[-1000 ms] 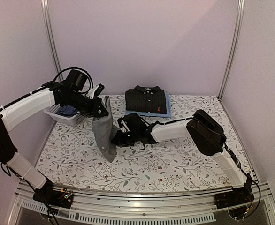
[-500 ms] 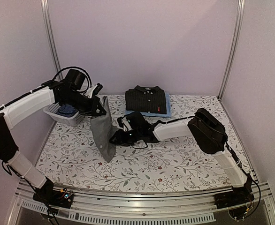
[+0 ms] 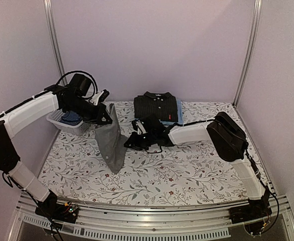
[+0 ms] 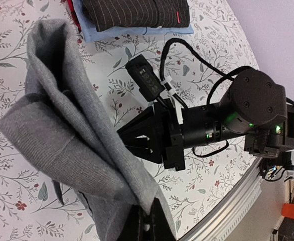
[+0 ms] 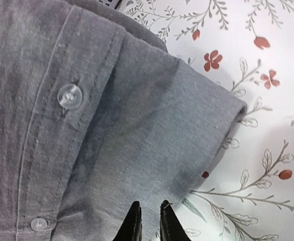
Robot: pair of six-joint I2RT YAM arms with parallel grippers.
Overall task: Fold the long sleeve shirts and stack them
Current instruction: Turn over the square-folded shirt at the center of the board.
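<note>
Left gripper (image 3: 106,117) clamped on grey shirt (image 3: 111,141), dangling centre-left. Right gripper (image 5: 149,222) at cloth edge, can't tell if gripping. Pinch corner, spread flat.

Tips of left claw (image 4: 143,225) inside grey shirt (image 4: 71,140) folds; light blue shirt (image 4: 102,34) mostly beneath black shirt (image 4: 137,10).

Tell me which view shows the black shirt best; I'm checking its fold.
Top external: the black shirt appears whole, folded, on the light blue shirt. Left wrist cuts it off at the frame's top edge; right wrist does not show it.
</note>
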